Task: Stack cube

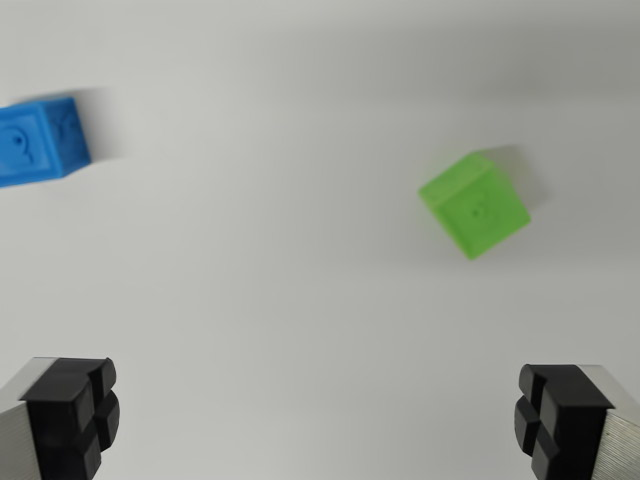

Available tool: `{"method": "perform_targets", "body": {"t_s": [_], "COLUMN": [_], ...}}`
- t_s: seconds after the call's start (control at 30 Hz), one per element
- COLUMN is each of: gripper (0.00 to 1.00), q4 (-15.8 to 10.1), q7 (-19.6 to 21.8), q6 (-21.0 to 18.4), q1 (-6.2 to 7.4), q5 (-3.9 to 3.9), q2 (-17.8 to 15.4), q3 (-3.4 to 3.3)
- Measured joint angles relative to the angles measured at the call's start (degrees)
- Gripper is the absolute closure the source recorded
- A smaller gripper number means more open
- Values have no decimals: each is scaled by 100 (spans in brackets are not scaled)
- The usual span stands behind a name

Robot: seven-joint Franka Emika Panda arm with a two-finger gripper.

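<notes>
A green cube (474, 203) lies on the white table (280, 260) in the upper right of the wrist view, turned at an angle. A blue cube (40, 141) sits at the left edge, partly cut off by the frame. My gripper (315, 420) is open, with its two black fingertips at the bottom corners and nothing between them. Both cubes lie well beyond the fingers, the green one up from the right fingertip (560, 415) and the blue one far up from the left fingertip (72, 415). The picture is slightly blurred.
</notes>
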Motion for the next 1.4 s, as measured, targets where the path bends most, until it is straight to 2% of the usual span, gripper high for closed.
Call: {"method": "perform_targets", "body": {"t_s": [0.47,0.73,1.13,1.4], "gripper": [0,0,0,0], "q4": [-1,-77,-309,-511], "q7": [-4,-141,-591,-1029], "q6": [1,80,365,638], "q1": [0,-9,-81,-162], "q5": [0,0,1,10], "q2": [1,6,37,90], "q3": [0,-18,-70,-105]}}
